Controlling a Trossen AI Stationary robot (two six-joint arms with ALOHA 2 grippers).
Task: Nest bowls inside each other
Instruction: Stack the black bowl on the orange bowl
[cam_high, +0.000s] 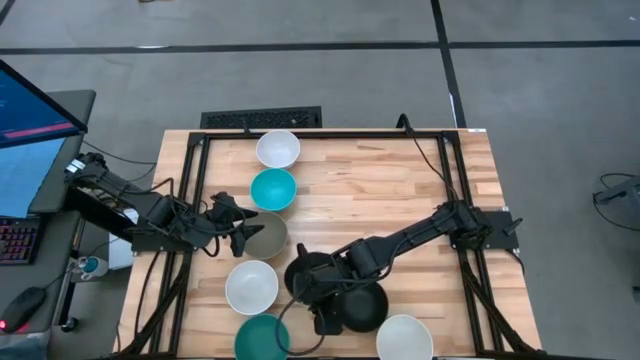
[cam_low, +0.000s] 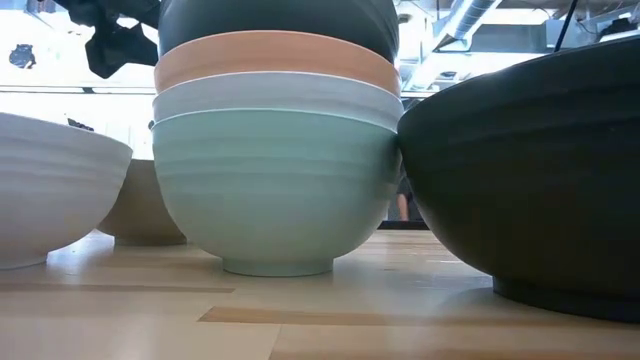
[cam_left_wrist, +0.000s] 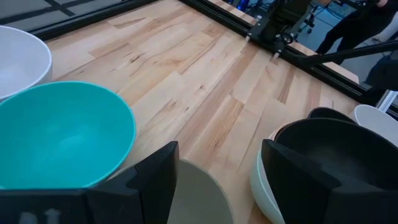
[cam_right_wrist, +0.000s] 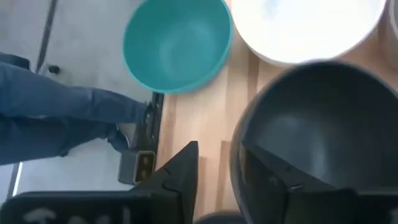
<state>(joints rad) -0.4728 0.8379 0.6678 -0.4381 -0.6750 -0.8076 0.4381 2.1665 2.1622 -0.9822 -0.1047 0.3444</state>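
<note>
Right gripper (cam_high: 305, 283) over the stack of bowls (cam_low: 275, 150) near the counter's (cam_high: 400, 200) front, fingers closing on the rim of the black bowl (cam_right_wrist: 311, 124) on top. Left gripper (cam_high: 243, 228) over the taupe bowl (cam_high: 268, 234), fingers spread.

A stack of bowls is sitting mid-table: a mint green bowl (cam_low: 275, 195) at the bottom, then a white bowl (cam_low: 270, 92), an orange bowl (cam_low: 270, 55) and a dark bowl (cam_low: 275, 18). A black bowl (cam_low: 530, 170) is touching its right side; a white ribbed bowl (cam_low: 50, 190) is sitting left.
</note>
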